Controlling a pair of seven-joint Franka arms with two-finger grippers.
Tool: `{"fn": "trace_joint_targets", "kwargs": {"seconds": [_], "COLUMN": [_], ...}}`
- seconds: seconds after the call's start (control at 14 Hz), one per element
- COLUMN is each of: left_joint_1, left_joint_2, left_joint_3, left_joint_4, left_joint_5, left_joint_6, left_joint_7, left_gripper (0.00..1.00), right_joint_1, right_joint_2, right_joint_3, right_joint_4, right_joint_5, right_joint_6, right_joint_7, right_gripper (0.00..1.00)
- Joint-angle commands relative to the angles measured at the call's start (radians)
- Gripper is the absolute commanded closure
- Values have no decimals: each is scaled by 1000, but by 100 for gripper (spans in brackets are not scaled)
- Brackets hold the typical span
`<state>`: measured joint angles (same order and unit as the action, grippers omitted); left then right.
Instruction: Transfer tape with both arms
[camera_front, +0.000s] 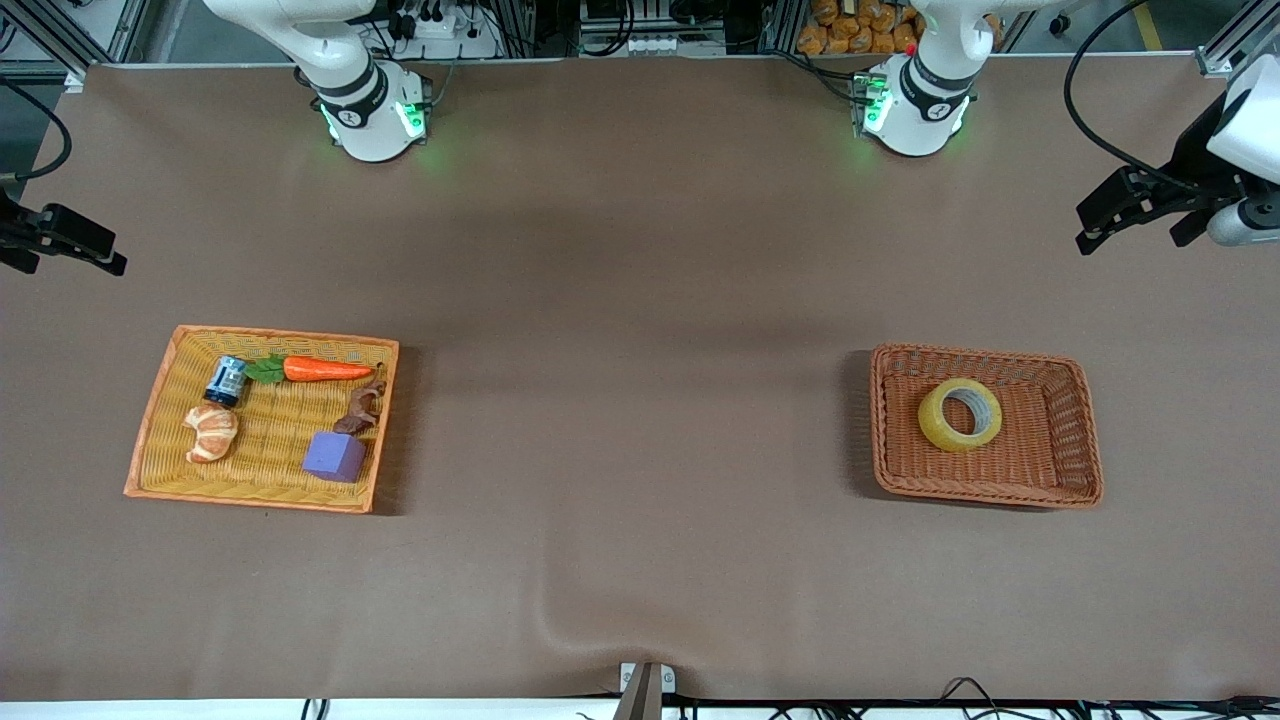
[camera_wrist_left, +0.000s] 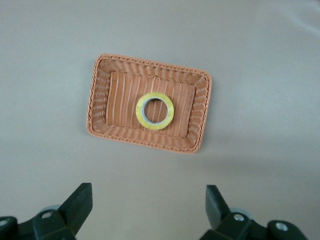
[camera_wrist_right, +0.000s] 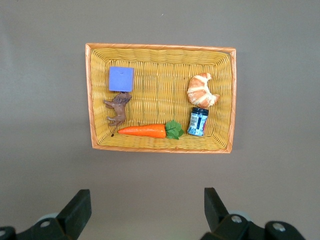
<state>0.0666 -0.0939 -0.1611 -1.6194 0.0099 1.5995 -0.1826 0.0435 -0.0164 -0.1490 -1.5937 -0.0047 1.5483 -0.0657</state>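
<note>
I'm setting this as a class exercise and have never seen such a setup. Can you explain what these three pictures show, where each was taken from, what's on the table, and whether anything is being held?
Two white robot arms stand at a brown table. One picture looks down from across the table; the others come from cameras on each arm's wrist.

The left gripper hangs open above a brown basket at the left arm's end, which holds a roll of tape.

The right gripper hangs open above a yellow basket at the right arm's end, holding a carrot, croissant, purple cube, small can and toy animal.

Nothing is held.
</note>
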Motion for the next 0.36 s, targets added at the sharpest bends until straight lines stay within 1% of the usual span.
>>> {"fn": "trace_joint_targets", "kwargs": {"seconds": [0.0,0.29], "left_joint_1": [4,2], "left_joint_2": [28,31], "left_joint_3": [5,6], "left_joint_4": [39,46], "left_joint_5": [-19,-8], "left_joint_6": [-39,-50], "left_joint_7": [3,35], "left_gripper": [0,0], "right_joint_1": [-5,-7], "right_joint_2": [1,1], "right_joint_3": [9,9], "right_joint_4": [4,4], "right_joint_5": [5,6], "right_joint_6": [-2,-2], "right_joint_7": [20,20], "right_gripper": [0,0]}}
